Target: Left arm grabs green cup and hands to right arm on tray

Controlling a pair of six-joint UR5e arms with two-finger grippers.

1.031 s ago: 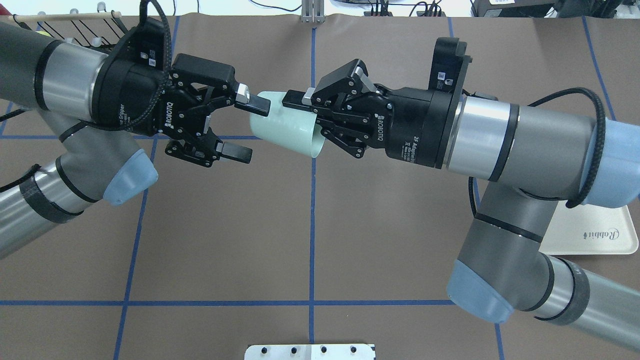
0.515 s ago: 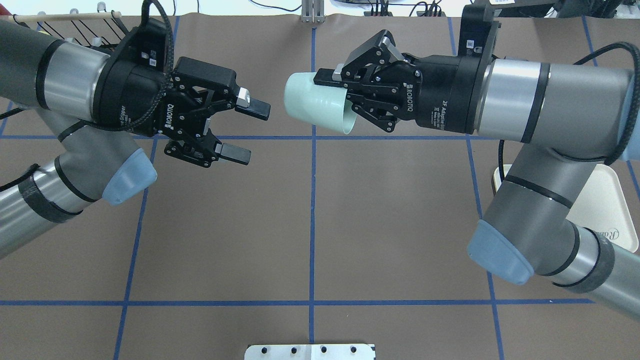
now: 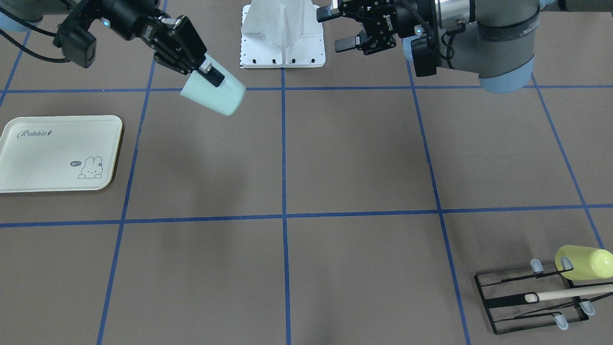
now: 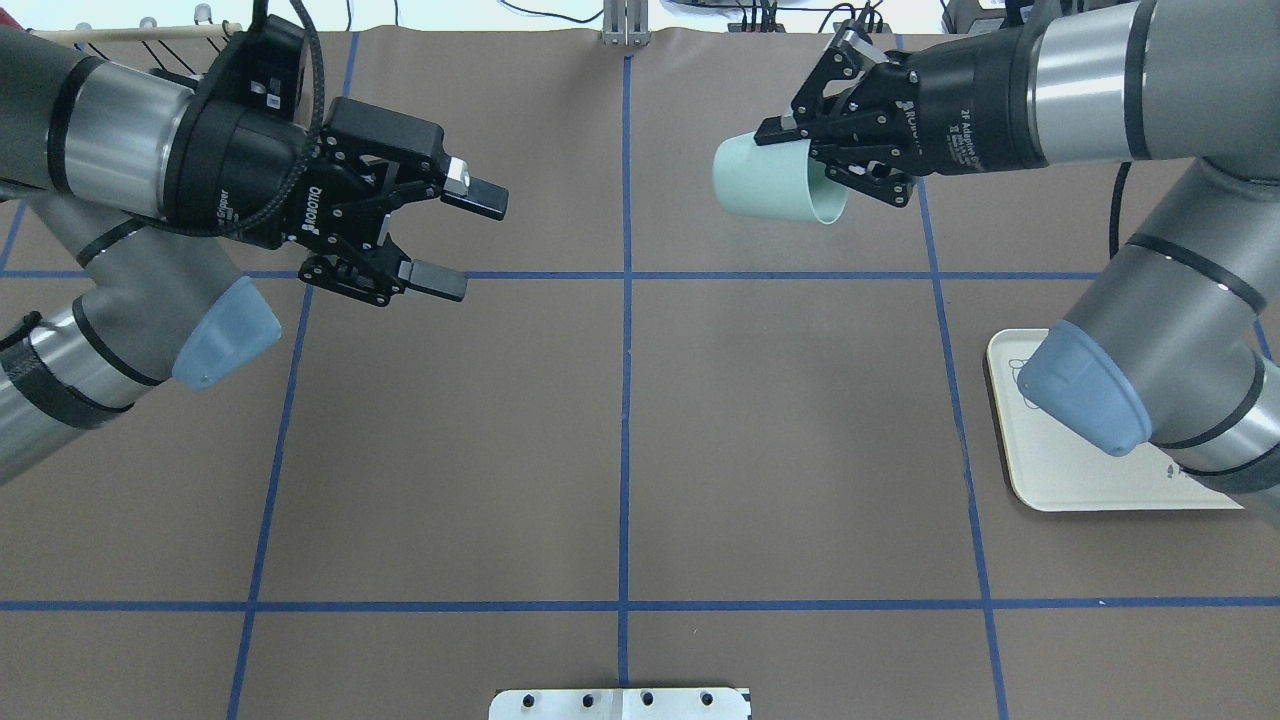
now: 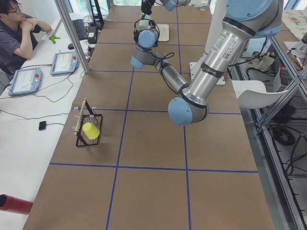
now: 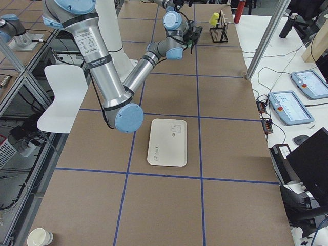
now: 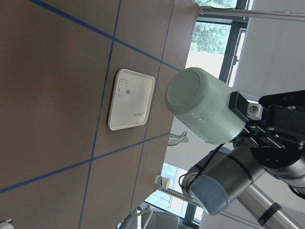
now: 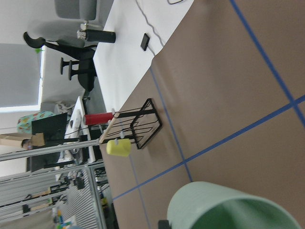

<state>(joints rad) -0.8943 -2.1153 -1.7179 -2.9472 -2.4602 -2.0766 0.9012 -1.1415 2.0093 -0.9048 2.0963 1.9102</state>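
Green cup point(image 7: 205, 109): left wrist shows base, right wrist mouth.

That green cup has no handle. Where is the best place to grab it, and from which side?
By the wall at the rim, coming from the open mouth, as the right gripper does: the green cup is smooth, tapered and handleless, so pinching the thin wall, one finger outside and one apparently inside, probably holds surest.
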